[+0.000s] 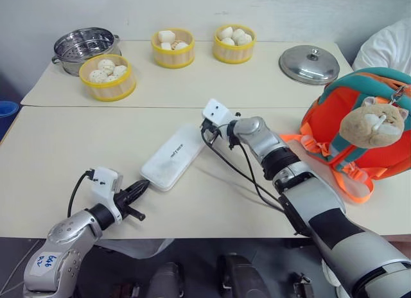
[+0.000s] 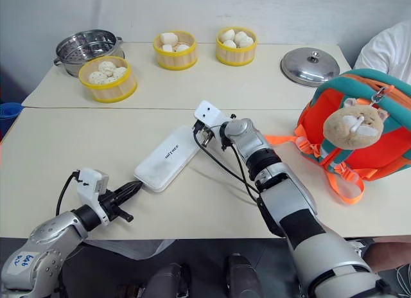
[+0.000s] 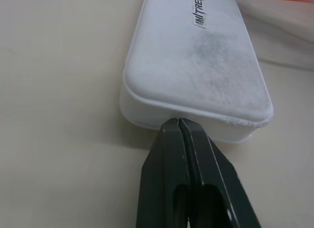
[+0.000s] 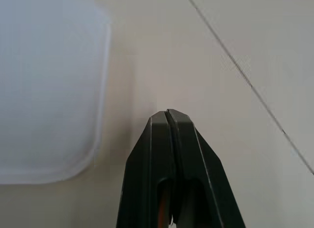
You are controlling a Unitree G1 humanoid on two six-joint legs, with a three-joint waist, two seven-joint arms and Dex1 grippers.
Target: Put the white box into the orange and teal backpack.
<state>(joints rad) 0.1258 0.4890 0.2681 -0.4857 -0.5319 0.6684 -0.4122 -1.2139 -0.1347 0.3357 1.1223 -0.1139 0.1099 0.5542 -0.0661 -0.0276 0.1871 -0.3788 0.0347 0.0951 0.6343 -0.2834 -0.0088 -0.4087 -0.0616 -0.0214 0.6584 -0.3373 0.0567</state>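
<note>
The white box (image 1: 173,157) lies flat on the beige table, slanted from near left to far right, with grey lettering on its top. My left gripper (image 3: 177,122) is shut, and its tips meet the box's near end wall (image 3: 196,66). My right gripper (image 4: 167,112) is also shut. It hovers over bare table just beside the box's far end (image 4: 49,90), holding nothing. The orange and teal backpack (image 1: 347,134) stands at the table's right, with a tan plush hamster (image 1: 372,121) hanging on its front. Orange straps trail from it toward my right arm.
Along the back stand three yellow steamer baskets (image 1: 108,76) (image 1: 173,47) (image 1: 234,43) with white buns, a steel pot (image 1: 83,46) and a steel lid (image 1: 309,63). A person in white (image 1: 388,47) sits at the far right. A seam (image 1: 128,106) joins two tables.
</note>
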